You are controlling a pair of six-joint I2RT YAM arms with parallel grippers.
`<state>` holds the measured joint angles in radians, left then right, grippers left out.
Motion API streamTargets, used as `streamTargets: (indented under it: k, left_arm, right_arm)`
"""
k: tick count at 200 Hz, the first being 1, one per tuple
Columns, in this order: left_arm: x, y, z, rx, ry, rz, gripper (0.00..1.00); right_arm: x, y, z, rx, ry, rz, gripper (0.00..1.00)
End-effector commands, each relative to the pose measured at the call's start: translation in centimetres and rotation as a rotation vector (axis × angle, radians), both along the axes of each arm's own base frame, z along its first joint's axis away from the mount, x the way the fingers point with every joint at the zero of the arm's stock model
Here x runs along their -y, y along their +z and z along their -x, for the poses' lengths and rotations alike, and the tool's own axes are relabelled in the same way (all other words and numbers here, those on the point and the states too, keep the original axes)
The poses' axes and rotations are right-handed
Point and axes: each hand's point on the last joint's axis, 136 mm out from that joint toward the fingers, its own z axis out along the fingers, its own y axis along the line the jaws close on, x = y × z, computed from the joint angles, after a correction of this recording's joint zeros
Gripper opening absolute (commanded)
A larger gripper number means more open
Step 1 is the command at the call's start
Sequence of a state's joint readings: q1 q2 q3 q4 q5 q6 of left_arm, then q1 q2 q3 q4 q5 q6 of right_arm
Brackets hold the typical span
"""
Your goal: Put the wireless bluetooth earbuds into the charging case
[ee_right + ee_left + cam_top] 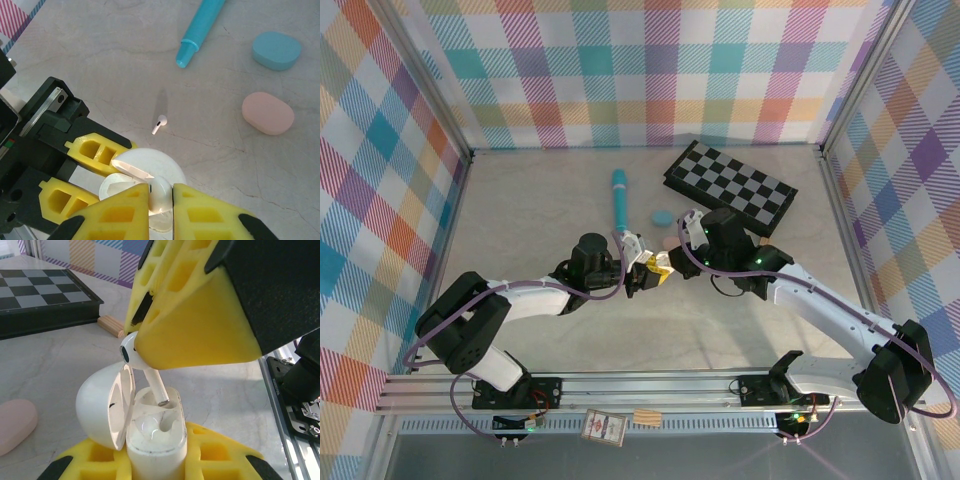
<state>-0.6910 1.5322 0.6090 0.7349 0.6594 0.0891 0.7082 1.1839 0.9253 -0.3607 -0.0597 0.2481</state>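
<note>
Two grippers are meeting over mid-table in the top external view: the left gripper (645, 270) and the right gripper (672, 256) are standing tip to tip. Both are closed tight on loads too small to read here.

Left wrist view: the left gripper is clamping the white charging case (155, 450) upright by its lower body, with the lid (102, 407) hanging open. The right gripper is pinching a white earbud (131, 351) by its head directly above the case, stem tip sitting at the socket mouth. The bud is looking light, hard and glossy, so it is likely to twist or slip. Holding the head is leaving the stem free.

Right wrist view: this is adding a second earbud (159, 123) lying on the table just beyond the case, which the left wrist view is not giving. Here the fingers are hiding the stem-to-socket alignment.
</note>
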Motion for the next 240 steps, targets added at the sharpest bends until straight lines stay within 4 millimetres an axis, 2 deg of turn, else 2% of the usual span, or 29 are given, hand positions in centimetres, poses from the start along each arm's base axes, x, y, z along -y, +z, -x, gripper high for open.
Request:
streamTargets:
  k: [1,43,122,185,224,240]
  left_arm:
    - [0.6,2.7,-0.3,0.052,-0.003,0.055,0.00]
    - [0.7,2.9,-0.4,0.053,-0.001,0.059,0.00]
    - [0.7,3.0,-0.4,0.056,0.000,0.062,0.00]
    - [0.6,3.2,-0.5,0.067,0.006,0.068,0.00]
    - [0.5,3.7,-0.3,0.092,0.008,0.092,0.00]
    - [0.4,3.8,-0.2,0.103,0.005,0.101,0.00]
  right_arm:
    - [-0.1,-0.6,0.3,0.005,0.021,0.019,0.16]
    - [-0.2,-0.5,0.6,0.004,0.036,0.016,0.16]
    - [-1.4,-0.6,2.5,-0.032,0.145,-0.013,0.18]
    - [-1.2,-0.9,3.3,-0.046,0.186,0.013,0.19]
    - [-1.0,-0.4,3.1,-0.031,0.171,0.011,0.27]
    - [-0.6,0.7,2.7,0.003,0.137,0.000,0.37]
